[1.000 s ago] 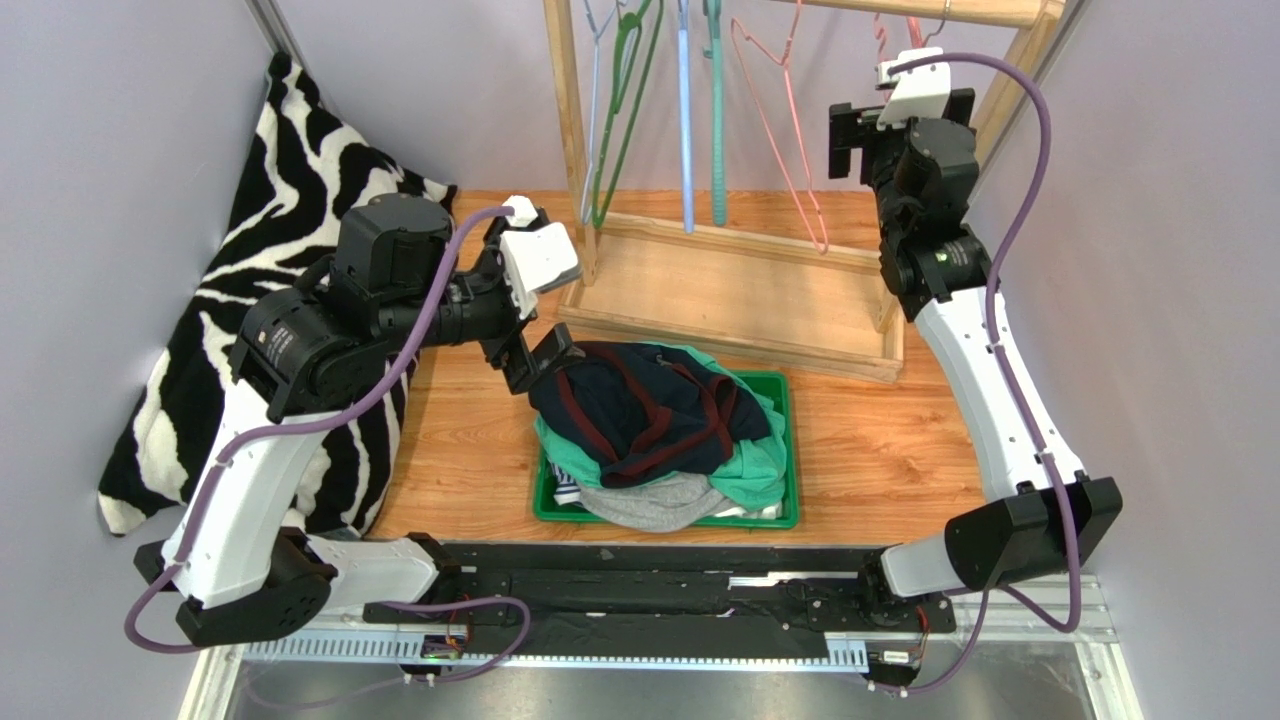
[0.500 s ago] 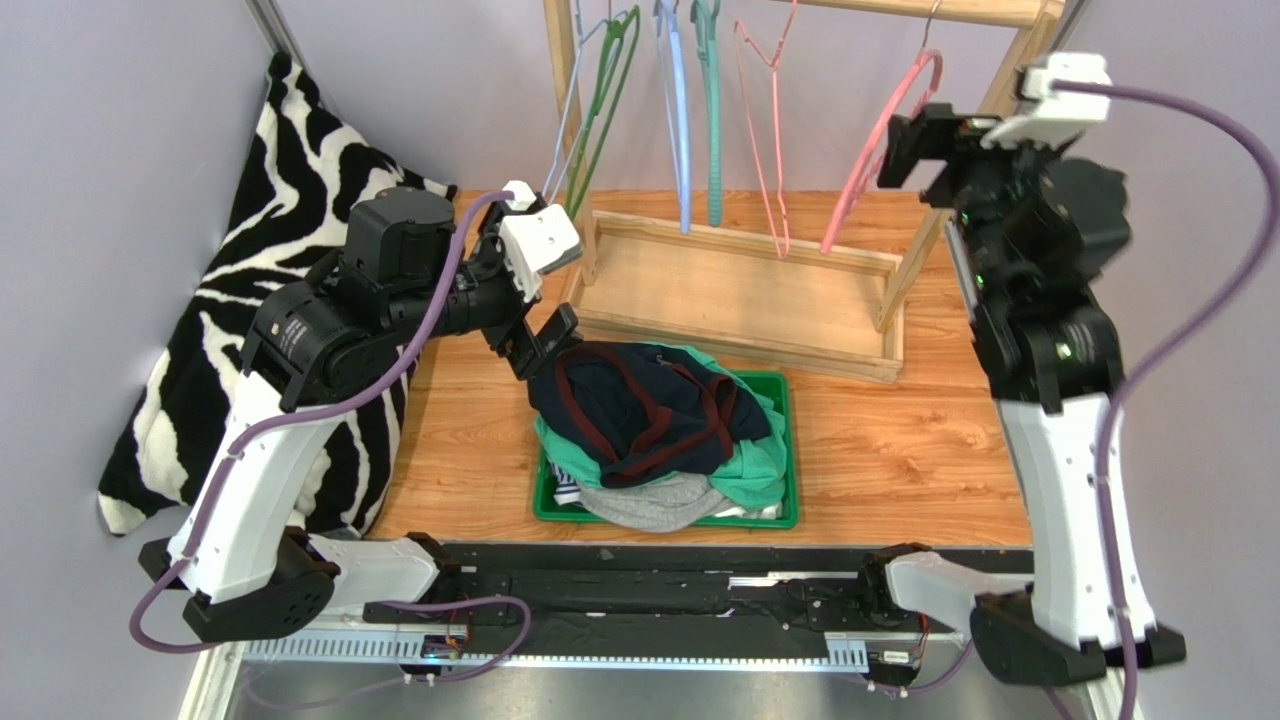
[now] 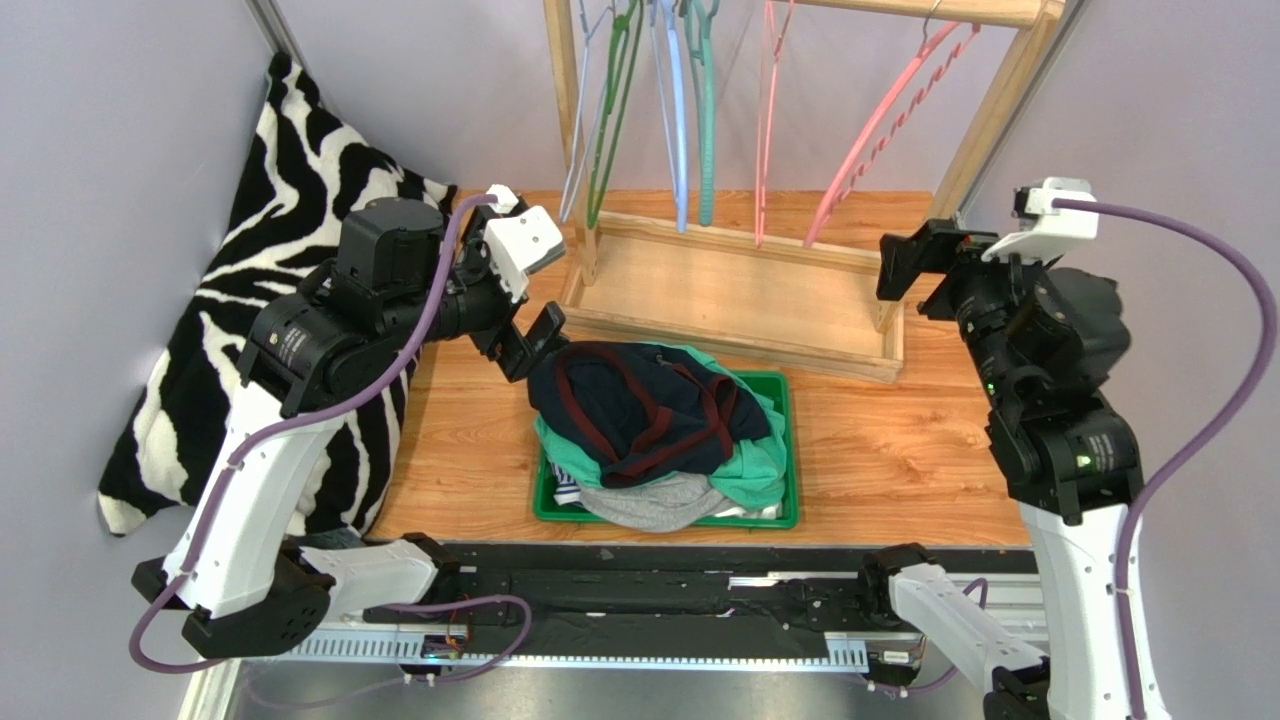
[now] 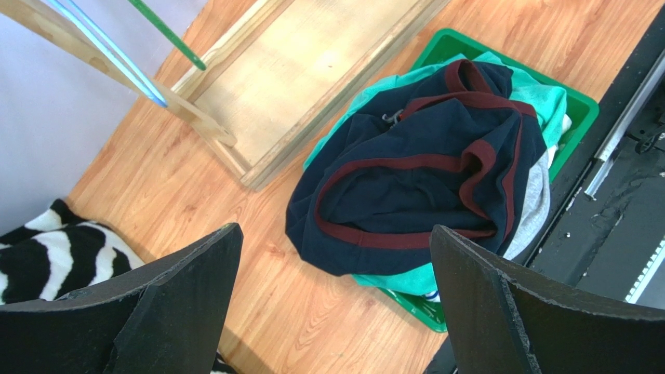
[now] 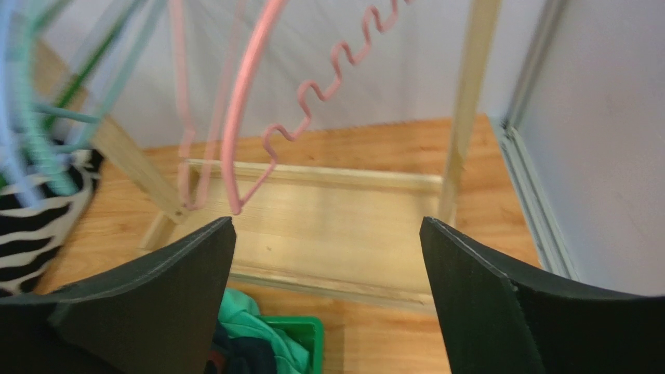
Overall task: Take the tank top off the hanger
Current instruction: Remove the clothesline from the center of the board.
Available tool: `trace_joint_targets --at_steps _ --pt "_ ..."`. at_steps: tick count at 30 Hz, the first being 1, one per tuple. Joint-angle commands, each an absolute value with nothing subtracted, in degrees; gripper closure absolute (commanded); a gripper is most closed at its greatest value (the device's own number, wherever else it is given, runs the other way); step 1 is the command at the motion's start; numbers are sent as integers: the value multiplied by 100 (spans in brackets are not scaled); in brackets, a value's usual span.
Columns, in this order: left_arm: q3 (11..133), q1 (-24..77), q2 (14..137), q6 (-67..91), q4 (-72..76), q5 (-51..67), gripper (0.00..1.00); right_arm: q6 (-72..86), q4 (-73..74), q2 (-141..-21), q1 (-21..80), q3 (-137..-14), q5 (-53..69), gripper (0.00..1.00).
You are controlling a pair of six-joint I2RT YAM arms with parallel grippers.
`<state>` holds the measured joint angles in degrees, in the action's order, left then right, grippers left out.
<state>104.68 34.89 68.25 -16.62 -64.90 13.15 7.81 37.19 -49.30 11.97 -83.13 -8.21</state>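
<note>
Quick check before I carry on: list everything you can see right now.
rack: one, pale wood, far side of table
hangers: about six, grey, green, blue, teal, pink, on rack
tray: one, green, table centre
tank top: one, navy with maroon trim, top of tray pile
teal garment: one, under tank top
grey garment: one, pile's near edge
zebra cloth: one, black-white, left wall
table: one, brown wood
left tool: one, black, open, above pile's left side
right tool: one, black, open, facing rack
</note>
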Motion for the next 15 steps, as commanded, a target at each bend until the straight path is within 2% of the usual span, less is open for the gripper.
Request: trace_joint_targets --at_steps 1,3,4,8,9,10,15 --pt "10415 3366 6671 -1512 -6328 1450 1 1107 4105 -4904 1125 -7667 -2328 20" --pt "10398 3340 6645 -1503 -6302 1476 1 1274 3991 -4983 872 -7367 -2164 31" --pt "10389 3314 6627 -1486 -6302 1485 1 1466 3808 -5018 774 -7043 -2040 45" --pt "10284 3278 6548 -1494 -6293 1512 1 1845 3402 -5334 343 -6566 -1723 56" --pt "10240 3252 6504 -1503 -6284 1503 1 1898 3271 -5431 247 -6496 -1749 73" --pt "10161 3235 6487 -1529 -6275 1503 1 1977 3217 -5475 194 -6382 -1793 78" --pt "10046 3112 6460 -1529 -6249 1608 1 2083 2928 -6123 -369 -6249 -1697 74"
